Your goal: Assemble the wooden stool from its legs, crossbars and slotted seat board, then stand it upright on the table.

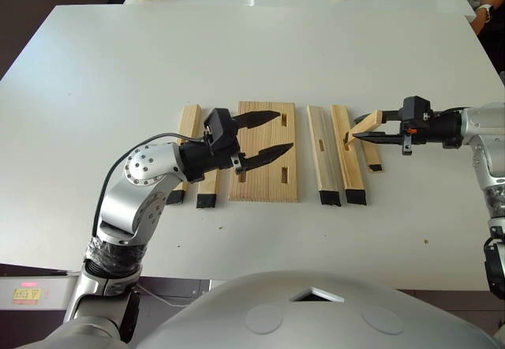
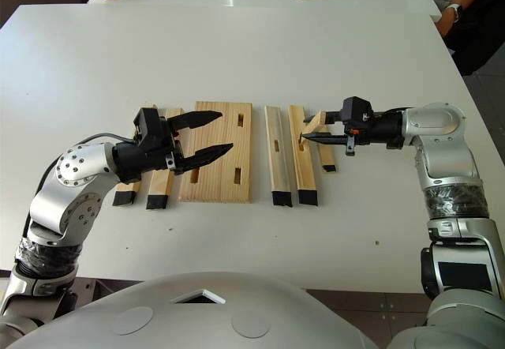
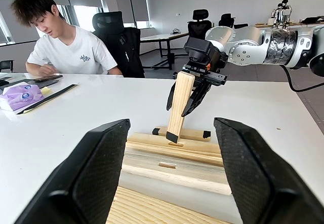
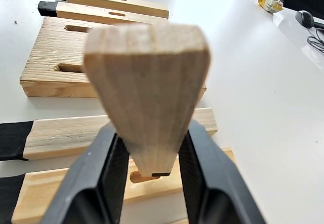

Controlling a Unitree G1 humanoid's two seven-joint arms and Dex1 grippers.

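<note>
Aloft, a crossbar (image 3: 180, 100) sits clamped in the right tool (image 1: 351, 136) above the white tabletop (image 1: 237, 49).
Fingers apart, the left tool (image 1: 284, 130) hovers over the slotted seat board (image 1: 264, 183), which lies flat between two pairs of legs (image 1: 348, 159); the held crossbar tilts just above the right-hand pair, beside another short piece (image 1: 373, 158).

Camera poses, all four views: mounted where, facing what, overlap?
Left eye view: head, looking forward-down at the table; both arms show.
Right eye view: same head, same scene, offset.
Left wrist view: behind the open left gripper, facing the right gripper across the seat board.
Right wrist view: behind the right gripper, along the held crossbar toward the seat board.
Shared: all show seat board, crossbar.
</note>
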